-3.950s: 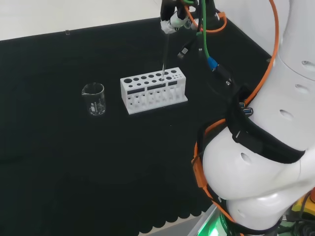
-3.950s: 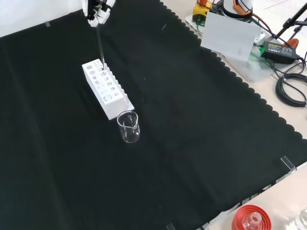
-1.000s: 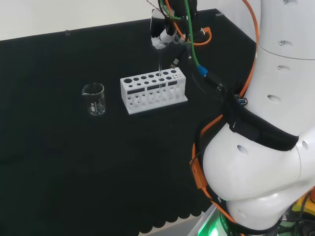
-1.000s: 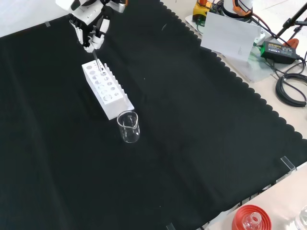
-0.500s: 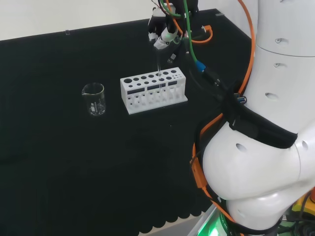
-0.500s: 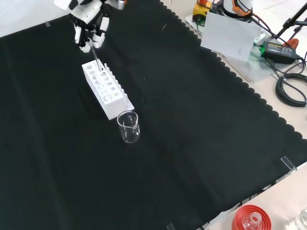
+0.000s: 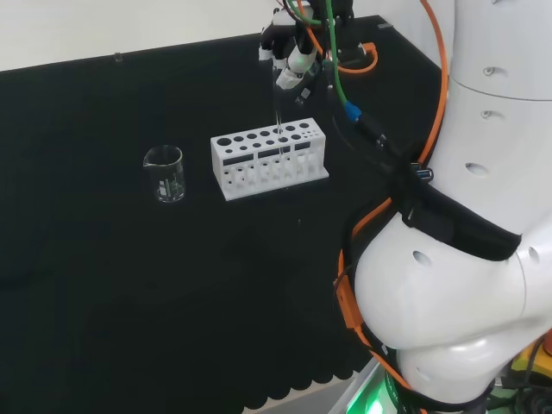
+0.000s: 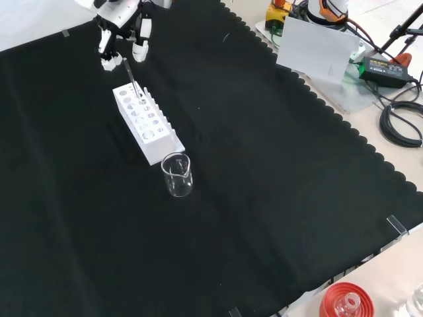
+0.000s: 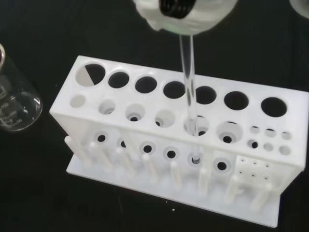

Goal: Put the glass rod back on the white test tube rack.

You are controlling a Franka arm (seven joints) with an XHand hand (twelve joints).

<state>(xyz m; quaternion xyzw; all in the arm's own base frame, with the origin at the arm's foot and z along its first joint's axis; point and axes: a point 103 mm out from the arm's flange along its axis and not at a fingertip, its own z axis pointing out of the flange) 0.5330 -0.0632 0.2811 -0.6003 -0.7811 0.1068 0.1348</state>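
The white test tube rack (image 7: 269,155) (image 8: 145,119) stands on the black cloth. The clear glass rod (image 7: 277,108) (image 8: 131,79) (image 9: 189,92) stands nearly upright in one of its front-row holes, its tip down in the lower plate in the wrist view. The hand (image 7: 289,56) (image 8: 122,26) hovers just above the rod's top. Its fingers (image 8: 141,46) are straight and spread to either side of the rod, apart from it. A blurred white part of the hand (image 9: 183,12) shows over the rod's upper end.
A small clear beaker (image 7: 164,172) (image 8: 177,175) (image 9: 12,101) stands beside the rack's end. In the front view a red ribbed stand (image 8: 344,302) sits past the cloth's scalloped edge, and a white panel (image 8: 317,49) and cables (image 8: 400,119) lie on the bench.
The hand brought the rod down into a rack hole, then spread its fingers and let go. The rod now stands by itself in the rack.
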